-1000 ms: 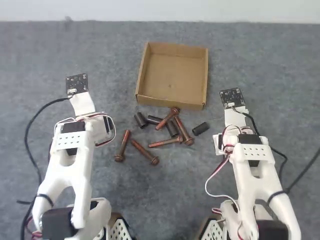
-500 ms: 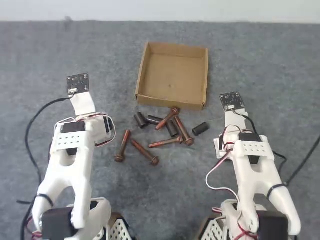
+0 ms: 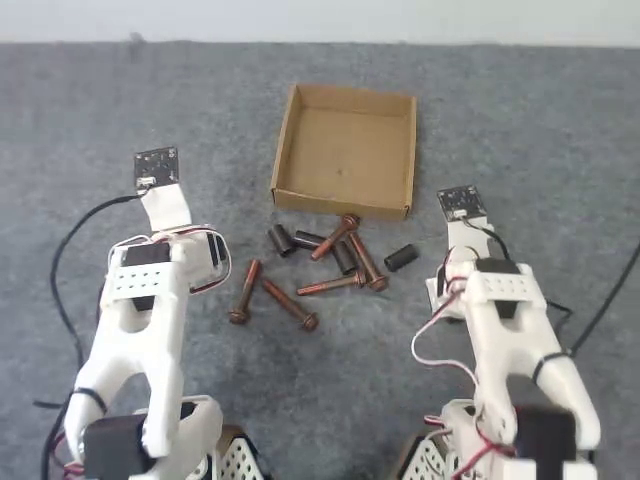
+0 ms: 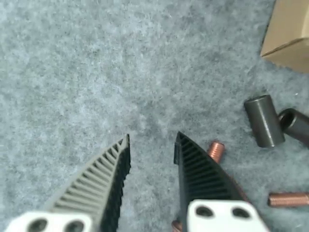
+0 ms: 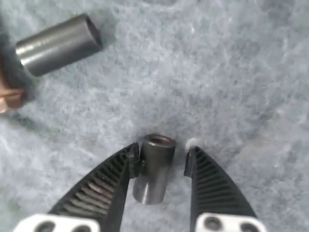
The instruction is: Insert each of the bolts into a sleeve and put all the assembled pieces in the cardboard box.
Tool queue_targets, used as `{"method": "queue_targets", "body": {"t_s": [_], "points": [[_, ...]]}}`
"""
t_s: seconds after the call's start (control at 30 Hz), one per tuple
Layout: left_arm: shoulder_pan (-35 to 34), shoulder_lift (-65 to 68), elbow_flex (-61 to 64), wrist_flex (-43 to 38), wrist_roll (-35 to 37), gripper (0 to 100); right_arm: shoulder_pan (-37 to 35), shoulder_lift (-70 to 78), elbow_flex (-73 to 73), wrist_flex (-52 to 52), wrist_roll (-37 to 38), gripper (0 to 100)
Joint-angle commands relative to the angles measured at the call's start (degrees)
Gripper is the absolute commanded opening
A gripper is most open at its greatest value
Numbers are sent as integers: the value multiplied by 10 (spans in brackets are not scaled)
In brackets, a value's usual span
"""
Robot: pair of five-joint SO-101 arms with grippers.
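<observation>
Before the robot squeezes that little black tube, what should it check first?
1. Tube inside the right gripper: ok, it sits in the gap.
2. Right gripper open: ok, there is a gap on one side of the tube.
3. Left gripper free: ok, it is open over bare carpet and holds nothing.
4. Bolts ready: ok, they lie loose on the carpet near the box.
5. Box open on top: ok.
6. Tube standing straight: no, it lies on its side.
</observation>
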Motion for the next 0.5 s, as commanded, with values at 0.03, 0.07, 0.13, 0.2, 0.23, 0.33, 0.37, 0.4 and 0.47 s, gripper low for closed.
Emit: {"method": "queue_targets", "body": {"t_s": [0.03, 0.07, 0.13, 0.2, 0.23, 0.33, 0.37, 0.4, 0.47], "points": [[0, 2, -7, -11, -5, 145, -6, 39, -64, 28, 8, 140], [0, 2, -6, -10, -5, 145, -6, 42, -64, 28, 8, 140], [0, 2, -6, -10, -5, 145, -6, 43, -66, 30, 8, 138], [0, 2, -6, -9, -5, 145, -4, 41, -66, 30, 8, 99], [0, 2, -6, -9, -5, 145, -3, 41, -66, 30, 8, 60], [0, 1, 0, -11, -6, 145, -3, 41, -66, 30, 8, 17], [0, 0, 0, -11, -6, 145, -3, 41, -66, 30, 8, 28], [1, -1, 0, -10, -6, 145, -3, 41, -66, 30, 8, 24], [1, -2, 0, -9, -6, 143, -3, 40, -66, 30, 8, 5]]}}
